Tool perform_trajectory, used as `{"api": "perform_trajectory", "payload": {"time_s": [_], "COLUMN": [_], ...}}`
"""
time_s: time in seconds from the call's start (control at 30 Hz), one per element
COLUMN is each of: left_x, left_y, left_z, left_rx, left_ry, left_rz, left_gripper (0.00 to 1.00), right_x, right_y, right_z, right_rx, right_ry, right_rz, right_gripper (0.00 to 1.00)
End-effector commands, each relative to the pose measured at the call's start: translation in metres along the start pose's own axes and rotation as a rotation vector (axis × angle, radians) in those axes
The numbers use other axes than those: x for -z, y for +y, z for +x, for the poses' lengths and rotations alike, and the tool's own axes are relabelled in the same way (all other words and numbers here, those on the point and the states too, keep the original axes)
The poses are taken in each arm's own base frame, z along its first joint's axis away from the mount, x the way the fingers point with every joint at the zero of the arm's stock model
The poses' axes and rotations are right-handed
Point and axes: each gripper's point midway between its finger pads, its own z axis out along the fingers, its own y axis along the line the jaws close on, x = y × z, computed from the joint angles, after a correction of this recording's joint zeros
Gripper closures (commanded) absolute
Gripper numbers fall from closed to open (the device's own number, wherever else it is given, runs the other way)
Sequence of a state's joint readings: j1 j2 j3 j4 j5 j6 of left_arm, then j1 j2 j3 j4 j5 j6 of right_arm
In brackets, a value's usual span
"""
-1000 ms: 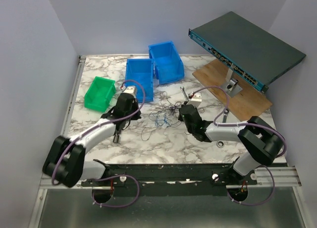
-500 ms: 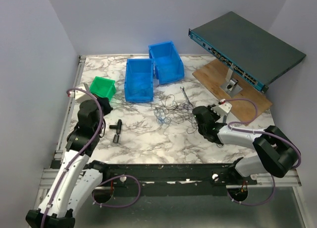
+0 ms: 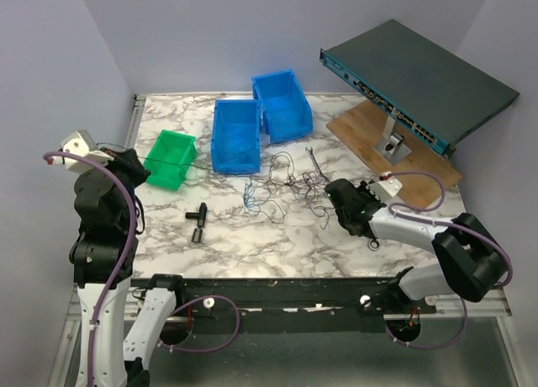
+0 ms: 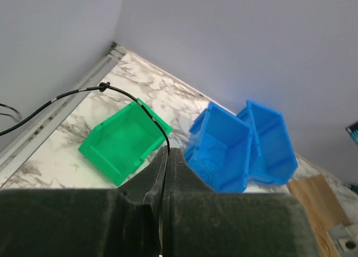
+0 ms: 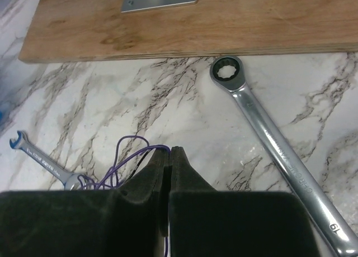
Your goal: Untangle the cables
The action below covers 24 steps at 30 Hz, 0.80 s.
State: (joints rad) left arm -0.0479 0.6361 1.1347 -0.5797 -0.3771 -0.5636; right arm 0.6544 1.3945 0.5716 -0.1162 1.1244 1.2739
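The cables [image 3: 273, 185] lie as a loose tangle of thin blue and dark wires mid-table, in front of the blue bins. My left gripper [image 3: 133, 161] is raised at the far left and shut on a black wire [image 4: 137, 103]. That wire runs taut over the green bin toward the tangle, and a small knot shows on it in the left wrist view. My right gripper [image 3: 331, 193] is low on the table at the tangle's right side. It is shut [image 5: 169, 151] on a thin purple-blue wire [image 5: 120, 156] that loops off to the left.
A green bin [image 3: 168, 158] and two blue bins [image 3: 235, 135] stand at the back. A black T-shaped part [image 3: 198, 220] lies front left. A small wrench [image 3: 313, 160] and a large ratchet wrench [image 5: 274, 151] lie near the wooden board [image 3: 395, 156], which carries a tilted network switch [image 3: 420, 76].
My left arm has lifted and swung from the tangle to the far left, drawing a black wire out taut. My right gripper shifted right and stays shut. The tangle has spread out.
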Motion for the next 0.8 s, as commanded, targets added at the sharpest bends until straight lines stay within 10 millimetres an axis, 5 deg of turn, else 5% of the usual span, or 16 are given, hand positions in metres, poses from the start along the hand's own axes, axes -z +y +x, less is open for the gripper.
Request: {"api": "perform_trajectory", "payload": {"time_s": [0.0, 0.07, 0.13, 0.2, 0.33, 0.5, 0.77], "left_x": [0.008, 0.020, 0.026, 0.028, 0.034, 0.038, 0.040], "left_y": [-0.050, -0.079, -0.089, -0.088, -0.088, -0.096, -0.109], "left_z": [0.033, 0.053, 0.066, 0.071, 0.071, 0.066, 0.053], "left_rx": [-0.152, -0.167, -0.184, -0.212, -0.245, -0.223, -0.204], "left_ry": [0.167, 0.248, 0.303, 0.316, 0.303, 0.307, 0.320], "left_rz": [0.331, 0.536, 0.625, 0.641, 0.676, 0.699, 0.724], "left_gripper": [1.00, 1.00, 1.00, 1.00, 1.00, 1.00, 1.00], "right_x": [0.006, 0.018, 0.037, 0.059, 0.113, 0.188, 0.247], "right_y": [0.033, 0.055, 0.077, 0.094, 0.130, 0.159, 0.205], "right_z": [-0.009, -0.002, 0.000, -0.004, -0.008, 0.014, 0.040], "right_rx": [0.177, 0.201, 0.210, 0.210, 0.295, 0.407, 0.551], "right_ry": [0.029, 0.084, 0.109, 0.123, 0.156, 0.215, 0.234], "right_rz": [-0.145, -0.312, -0.525, -0.693, -1.054, -1.441, -1.640], "right_gripper": [0.95, 0.80, 0.38, 0.23, 0.23, 0.17, 0.15]}}
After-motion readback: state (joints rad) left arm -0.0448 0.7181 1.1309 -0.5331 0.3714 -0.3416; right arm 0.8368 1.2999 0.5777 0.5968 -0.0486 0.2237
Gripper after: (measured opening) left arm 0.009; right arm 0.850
